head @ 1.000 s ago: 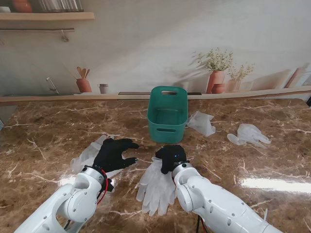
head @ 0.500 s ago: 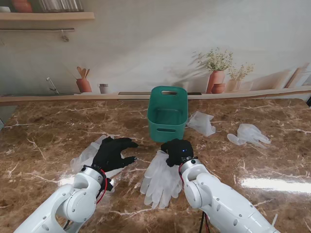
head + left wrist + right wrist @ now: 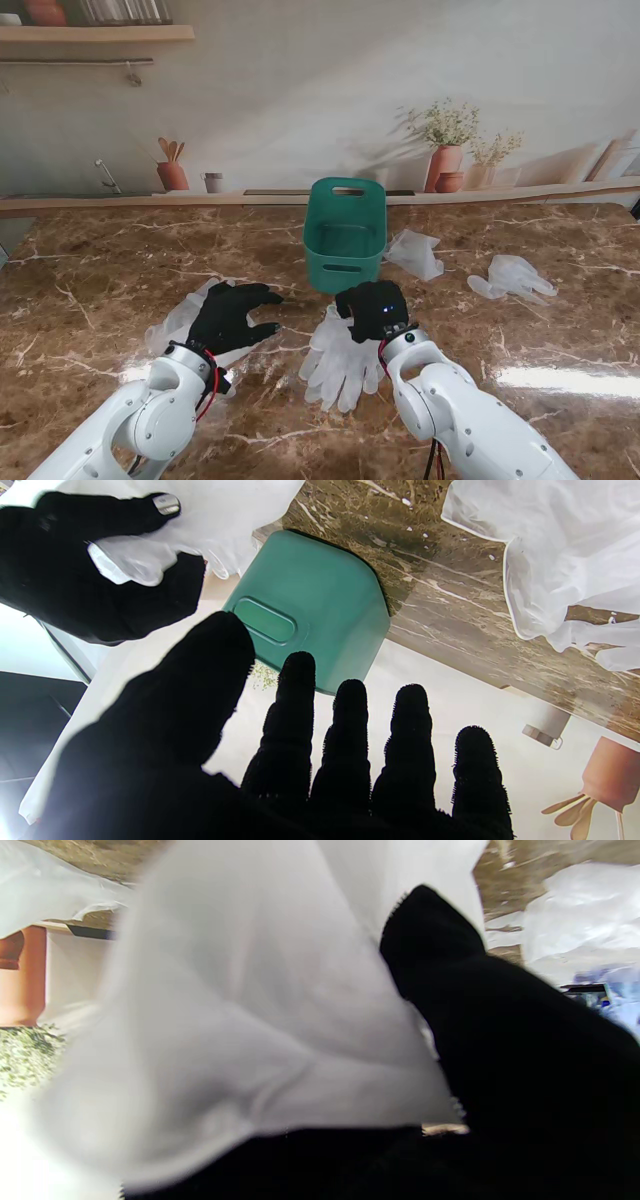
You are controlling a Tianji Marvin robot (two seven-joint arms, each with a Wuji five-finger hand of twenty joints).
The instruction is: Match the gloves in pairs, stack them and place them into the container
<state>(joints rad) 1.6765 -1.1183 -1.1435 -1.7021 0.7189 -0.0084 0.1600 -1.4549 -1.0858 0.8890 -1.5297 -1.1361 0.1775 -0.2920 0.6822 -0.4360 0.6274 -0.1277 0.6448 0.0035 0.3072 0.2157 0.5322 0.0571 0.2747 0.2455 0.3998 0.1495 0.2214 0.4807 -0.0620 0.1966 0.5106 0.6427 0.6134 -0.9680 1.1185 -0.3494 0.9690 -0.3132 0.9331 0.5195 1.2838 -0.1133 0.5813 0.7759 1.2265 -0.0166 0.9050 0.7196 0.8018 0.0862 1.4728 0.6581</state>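
While the right hand [image 3: 372, 310] grips the cuff end of a white glove pair [image 3: 345, 358], the glove fingers trail toward me across the marble table [image 3: 100, 270], just in front of the green container [image 3: 345, 243]. From the right wrist view the white glove [image 3: 260, 1040] fills most of the picture, pinched against the black fingers [image 3: 450, 970] — grasp looks firm, though the picture is blurred.

Left hand [image 3: 232, 315] hovers with fingers spread, holding nothing, above another white glove [image 3: 180, 318] lying flat on the table at the left. From the left wrist view its fingers [image 3: 350, 730] fan out apart, the container [image 3: 310, 605] is in sight past them, and the right hand [image 3: 75, 570] shows with white glove material [image 3: 150, 555] in its grip.

Container stands upright and open near the middle of the table, farther from me than both hands; I cannot tell whether it holds anything.

Two more gloves on the right side — a crumpled one [image 3: 415, 252] just beside the container, a second one [image 3: 512, 278] well apart, farther right.
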